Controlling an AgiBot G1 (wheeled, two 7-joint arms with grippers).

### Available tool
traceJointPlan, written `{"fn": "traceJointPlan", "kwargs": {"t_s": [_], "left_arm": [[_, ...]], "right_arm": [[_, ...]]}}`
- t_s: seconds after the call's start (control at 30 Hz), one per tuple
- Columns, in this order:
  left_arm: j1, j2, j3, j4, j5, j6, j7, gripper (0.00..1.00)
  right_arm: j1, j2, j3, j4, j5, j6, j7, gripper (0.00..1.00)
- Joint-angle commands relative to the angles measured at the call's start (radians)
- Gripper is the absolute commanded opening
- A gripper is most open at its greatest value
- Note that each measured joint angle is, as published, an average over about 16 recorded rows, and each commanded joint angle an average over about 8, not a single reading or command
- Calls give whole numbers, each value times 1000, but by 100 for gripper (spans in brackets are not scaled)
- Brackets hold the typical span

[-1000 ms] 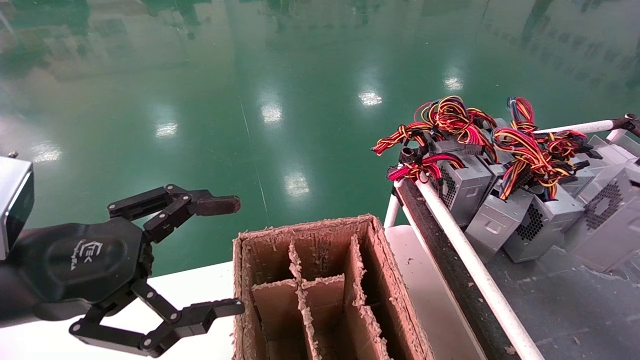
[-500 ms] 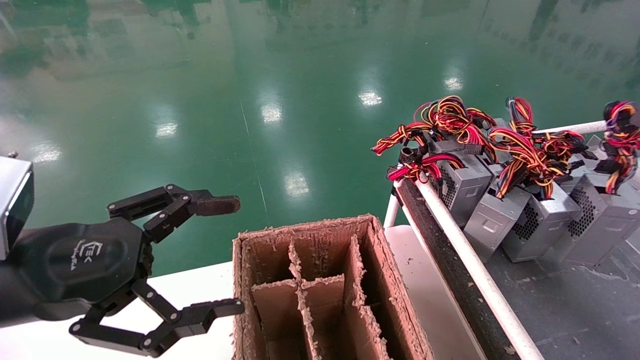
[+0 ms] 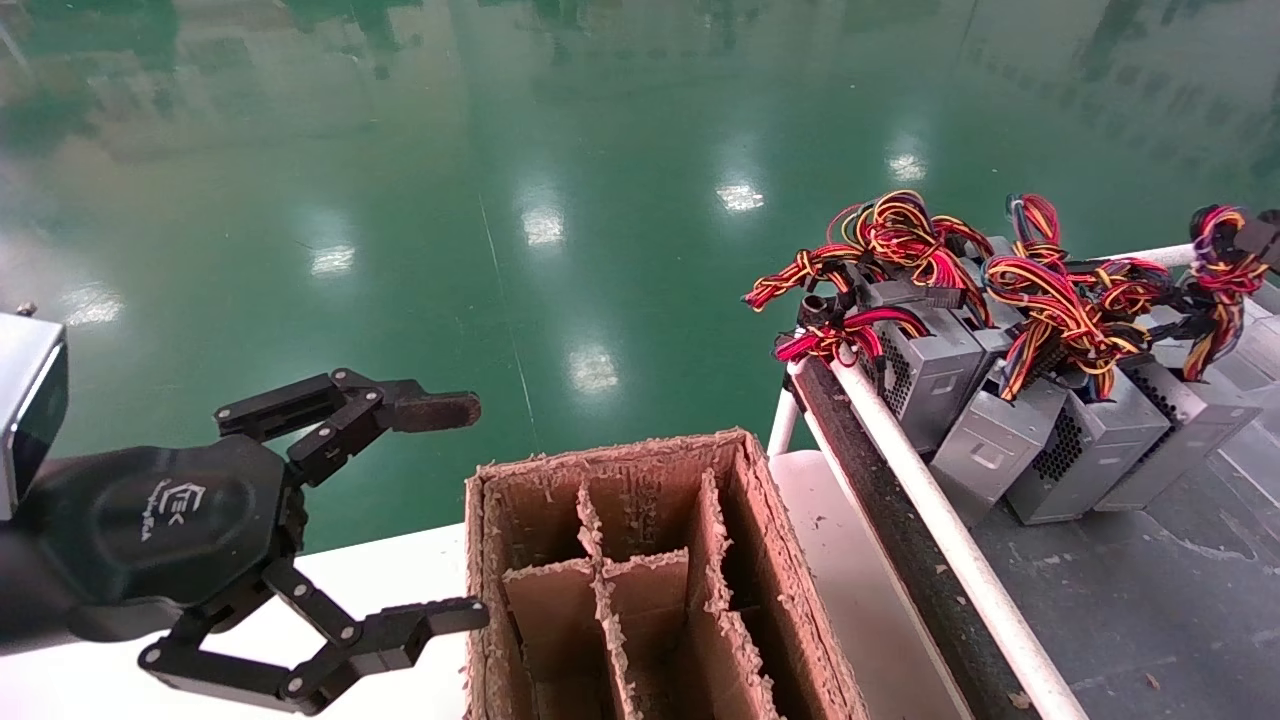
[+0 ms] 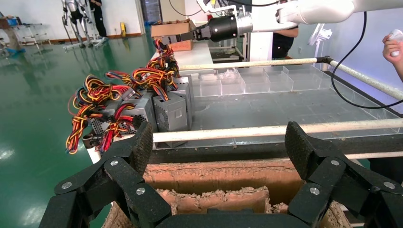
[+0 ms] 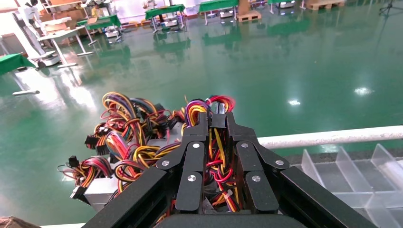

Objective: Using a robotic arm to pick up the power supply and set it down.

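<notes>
The right gripper (image 5: 218, 124) is clamped on the wires (image 5: 215, 164) of the supply (image 3: 1180, 425), rightmost in the far-right row, body hanging below. The left gripper (image 3: 445, 510), jaws apart, idles by the box (image 3: 610, 570).

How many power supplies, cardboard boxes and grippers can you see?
power supplies: at least 6
cardboard box: 1
grippers: 2, left gripper open, right gripper shut on one power supply's wires
total: at least 9
</notes>
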Motion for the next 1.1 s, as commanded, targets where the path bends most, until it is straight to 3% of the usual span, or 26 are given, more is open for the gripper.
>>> {"fn": "traceJointPlan", "kwargs": {"t_s": [0.03,0.2,0.27,0.63,1.1], "left_arm": [[0,0,0,0,0,0,0,100],[0,0,0,0,0,0,0,100],[0,0,0,0,0,0,0,100],[0,0,0,0,0,0,0,100],[0,0,0,0,0,0,0,100]], "right_arm": [[1,-7,-2,2,-3,11,3,20],[-3,-10,-6,8,-9,4,7,82],[-3,-10,-7,9,-10,1,10,100],[1,-3,-18,28,-26,-27,15,100],[24,21,-21,54,-30,-145,20,100]]}}
